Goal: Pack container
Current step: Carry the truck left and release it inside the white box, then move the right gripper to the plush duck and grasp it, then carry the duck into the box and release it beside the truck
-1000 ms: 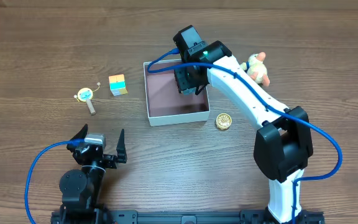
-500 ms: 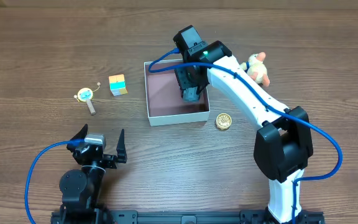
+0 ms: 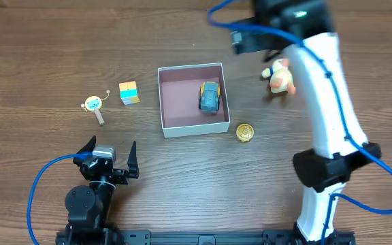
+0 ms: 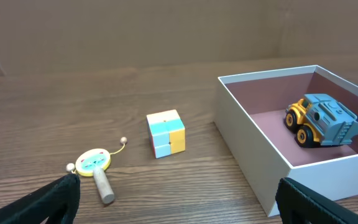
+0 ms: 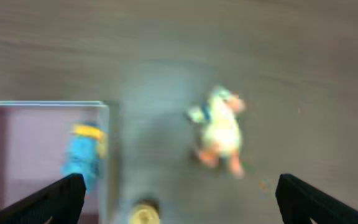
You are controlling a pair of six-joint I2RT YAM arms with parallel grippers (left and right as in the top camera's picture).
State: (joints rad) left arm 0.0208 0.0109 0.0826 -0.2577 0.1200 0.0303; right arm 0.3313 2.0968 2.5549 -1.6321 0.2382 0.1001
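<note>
Item count: one container (image 3: 192, 128), one blue-and-yellow toy truck (image 3: 210, 96), one pastel cube (image 3: 128, 92), one plush duck (image 3: 281, 77), one gold disc (image 3: 244, 132), one wooden-handled drum rattle (image 3: 95, 106).

The left arm (image 3: 87, 204) is a squat stack of rounded black motor housings topped by a pale grey block (image 3: 102, 154). A glossy blue cable (image 3: 33, 197) loops off its side. The left gripper (image 3: 113, 141) has two black fingers (image 4: 55, 199) that taper to points.

The right arm (image 3: 325, 95) has long smooth white shells and a chunky black elbow housing (image 3: 325, 170). A thin blue cable (image 3: 346, 114) runs along it. The right gripper (image 5: 180, 180) has matte black fingers (image 5: 303, 196).
</note>
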